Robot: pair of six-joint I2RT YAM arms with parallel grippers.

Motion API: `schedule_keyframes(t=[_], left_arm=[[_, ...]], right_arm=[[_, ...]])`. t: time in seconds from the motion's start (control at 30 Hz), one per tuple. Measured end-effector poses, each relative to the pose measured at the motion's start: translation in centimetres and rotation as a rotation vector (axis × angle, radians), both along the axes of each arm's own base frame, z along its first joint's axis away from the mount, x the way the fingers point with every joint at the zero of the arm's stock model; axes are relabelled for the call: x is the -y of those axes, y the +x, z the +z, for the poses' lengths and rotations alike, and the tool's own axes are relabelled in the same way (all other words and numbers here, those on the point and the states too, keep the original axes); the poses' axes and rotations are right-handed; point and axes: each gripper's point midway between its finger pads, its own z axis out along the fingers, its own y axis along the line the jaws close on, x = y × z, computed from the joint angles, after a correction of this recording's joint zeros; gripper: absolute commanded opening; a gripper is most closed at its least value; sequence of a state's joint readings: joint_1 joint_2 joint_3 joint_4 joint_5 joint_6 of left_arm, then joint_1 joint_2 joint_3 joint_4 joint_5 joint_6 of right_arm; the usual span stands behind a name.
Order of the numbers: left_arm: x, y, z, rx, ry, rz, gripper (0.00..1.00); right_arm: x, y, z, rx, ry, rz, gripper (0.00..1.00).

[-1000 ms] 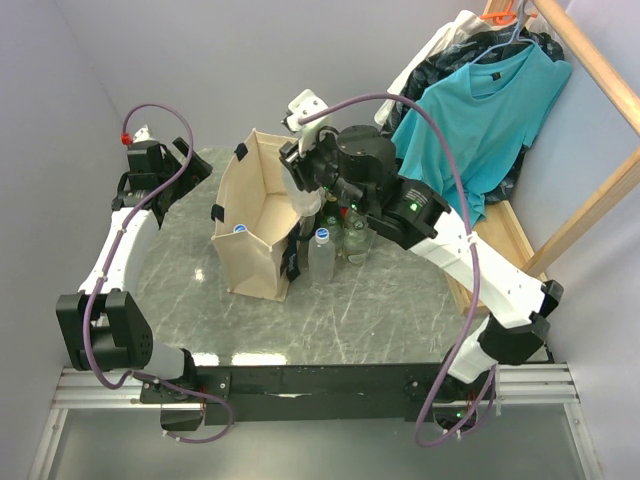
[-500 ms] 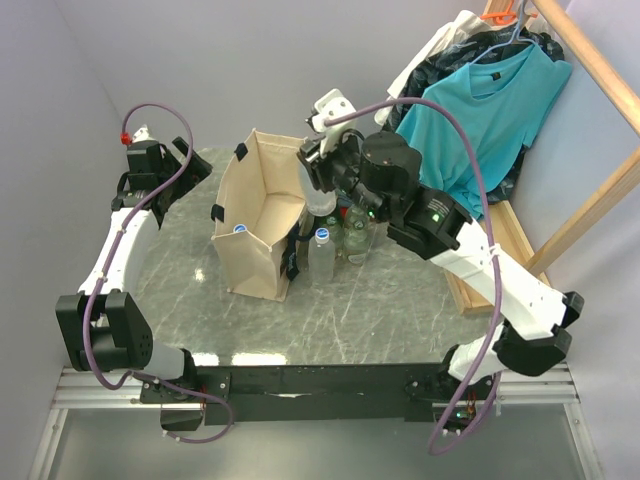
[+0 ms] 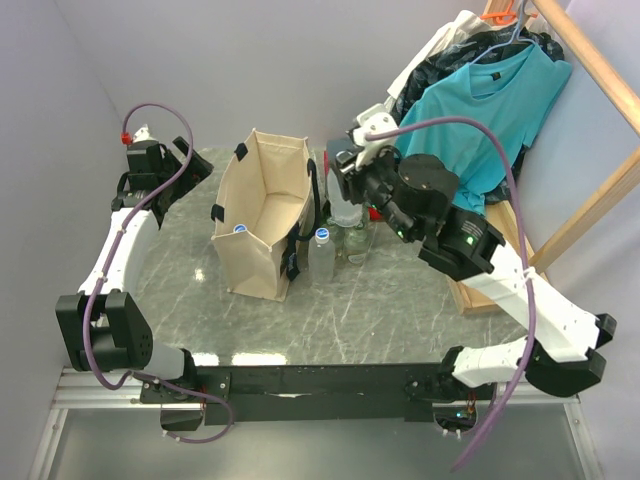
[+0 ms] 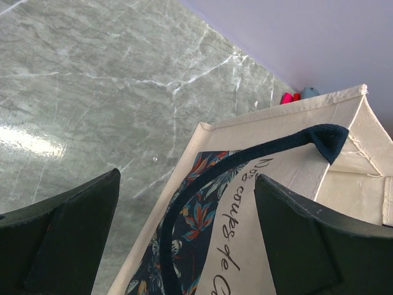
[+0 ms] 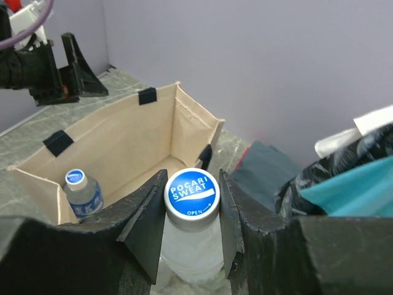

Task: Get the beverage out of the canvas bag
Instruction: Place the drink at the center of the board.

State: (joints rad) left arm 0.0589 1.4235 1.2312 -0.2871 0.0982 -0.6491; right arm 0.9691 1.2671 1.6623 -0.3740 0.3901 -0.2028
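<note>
Canvas bag (image 3: 250, 262) mouth open from above, small bottle (image 3: 239, 229) in its near-left corner, standing bottles (image 3: 321, 250) crowding the counter (image 3: 390, 305) just right, right gripper (image 5: 193, 182) jaws clamping a Pocari Sweat bottle (image 5: 192, 246) there, near counter open.

The right arm (image 3: 520, 285) is standing folded out to its own side, its elbow low and far behind the pincer, the white forearm slanting up to a wrist (image 3: 425, 195) sitting just behind the jaws. The right gripper (image 3: 347, 172) is pointing forward and nearly level, its two fingers (image 5: 146, 224) pressing on either side of the capped neck of a beverage bottle (image 5: 191, 195) and holding it upright between them. The left arm (image 3: 125, 235) is lying bent, its elbow near the base, well behind its pincer. The left gripper (image 4: 184, 243) is hanging with its jaws wide apart, clasping nothing.
</note>
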Motion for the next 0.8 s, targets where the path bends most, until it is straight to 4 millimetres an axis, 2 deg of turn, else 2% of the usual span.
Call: schedule_keyframes(t=[0.27, 0.47, 0.8], left_arm=[[0.2, 0.2, 0.3, 0.015, -0.008, -0.012, 0.96], [0.3, 0.2, 0.5, 0.022, -0.008, -0.015, 0.96], [0.3, 0.3, 0.6, 0.027, -0.009, -0.015, 0.96]], right_arm=[[3.0, -1.2, -0.8, -0.017, 0.039, -0.056, 0.0], [4.0, -1.4, -2.1, -0.044, 0.055, -0.089, 0.0], [4.6, -1.2, -7.4, -0.129, 0.041, -0.14, 0.0]])
